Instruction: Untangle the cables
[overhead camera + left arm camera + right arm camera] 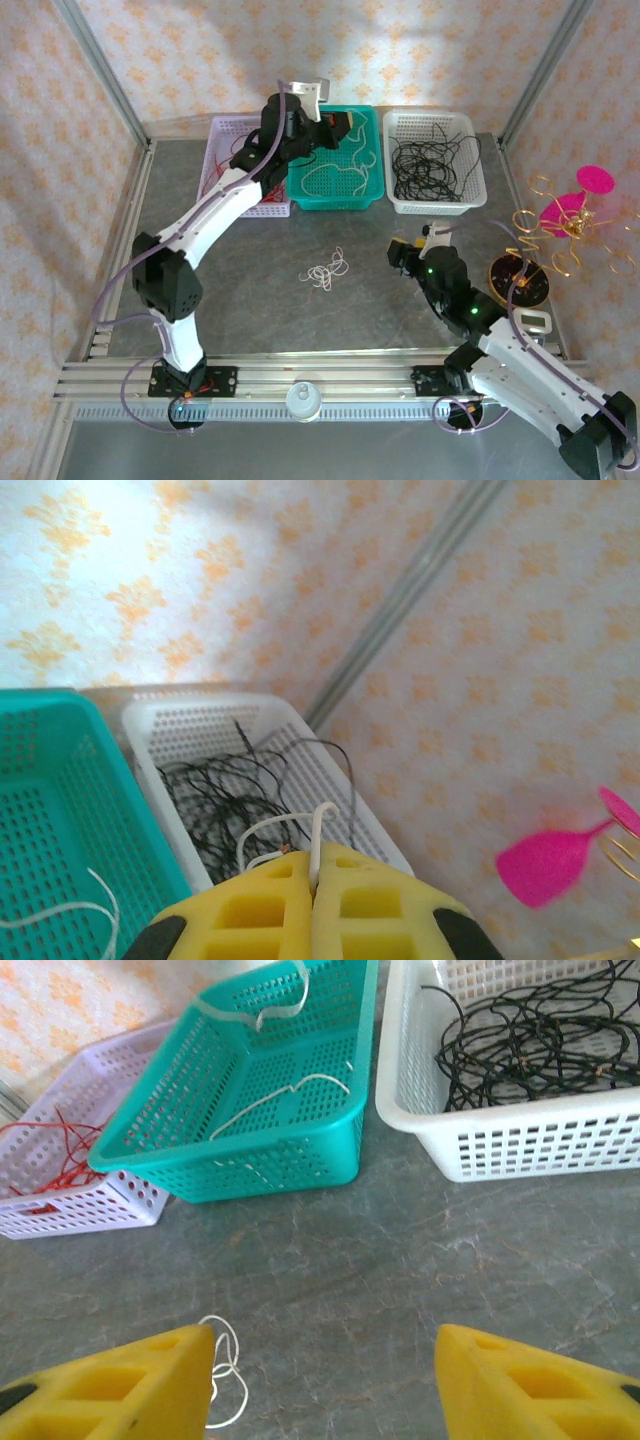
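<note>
Grey marbled table (300, 320) in a cell walled with orange-patterned paper. Reference landmark: the teal perforated plastic basket (340, 165). On its near side and to the right, the right end effector (405, 258) hovers with fingers partly spread, holding nothing. A small loopy clump of thin white cable (327, 270) lies on the table, well apart from the basket's near side. It is left of this end effector, some way from its left finger (120, 1390), so the right arm is judged nearer. Over the basket's far end, the left end effector (335, 122) is clamped on a white cable strand (318, 840).
</note>
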{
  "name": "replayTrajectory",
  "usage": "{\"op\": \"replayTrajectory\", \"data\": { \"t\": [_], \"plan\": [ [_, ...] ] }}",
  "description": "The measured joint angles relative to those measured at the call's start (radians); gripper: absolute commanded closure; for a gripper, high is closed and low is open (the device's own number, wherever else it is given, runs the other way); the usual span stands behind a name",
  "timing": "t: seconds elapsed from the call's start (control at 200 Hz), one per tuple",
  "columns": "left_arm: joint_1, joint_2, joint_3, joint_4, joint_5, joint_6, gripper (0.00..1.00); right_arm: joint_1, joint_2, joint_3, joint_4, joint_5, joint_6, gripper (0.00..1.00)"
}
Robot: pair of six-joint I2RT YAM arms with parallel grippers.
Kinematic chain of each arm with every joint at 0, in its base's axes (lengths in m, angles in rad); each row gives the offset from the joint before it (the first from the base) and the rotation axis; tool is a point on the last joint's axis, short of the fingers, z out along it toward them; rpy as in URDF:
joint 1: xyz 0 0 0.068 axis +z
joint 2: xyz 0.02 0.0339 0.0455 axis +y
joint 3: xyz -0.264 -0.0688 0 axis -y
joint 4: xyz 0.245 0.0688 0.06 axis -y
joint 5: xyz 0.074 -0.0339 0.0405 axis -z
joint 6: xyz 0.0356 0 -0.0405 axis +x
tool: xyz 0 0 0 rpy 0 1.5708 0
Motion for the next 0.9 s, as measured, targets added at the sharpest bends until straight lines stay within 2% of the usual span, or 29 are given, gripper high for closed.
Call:
{"op": "replayTrajectory", "data": {
  "t": [0.295, 0.35, 0.4, 0.485, 0.596, 0.766, 0.901],
  "plan": [
    [0.023, 0.219, 0.059, 0.119, -0.128, 0.001, 1.0, 0.0, 0.057, -0.001, 0.002, -0.031, 0.015, 0.39],
    [0.027, 0.256, 0.067, 0.121, -0.151, 0.0, 0.91, 0.0, 0.058, -0.001, 0.0, -0.032, 0.023, 0.36],
    [0.031, 0.282, 0.07, 0.121, -0.169, -0.001, 0.9, 0.0, 0.059, -0.001, 0.0, -0.034, 0.029, 0.31],
    [0.037, 0.326, 0.071, 0.117, -0.193, -0.006, 0.88, 0.0, 0.064, -0.001, -0.003, -0.051, 0.043, 0.3],
    [0.042, 0.371, 0.071, 0.095, -0.206, -0.023, 0.78, 0.0, 0.1, 0.005, -0.004, -0.084, 0.045, 0.3],
    [0.043, 0.428, 0.067, 0.049, -0.206, -0.031, 0.77, 0.0, 0.187, 0.019, -0.009, -0.133, 0.045, 0.3],
    [0.043, 0.416, 0.005, 0.05, -0.206, -0.037, 0.75, -0.003, 0.264, 0.058, -0.032, -0.166, 0.047, 0.3]
  ]
}}
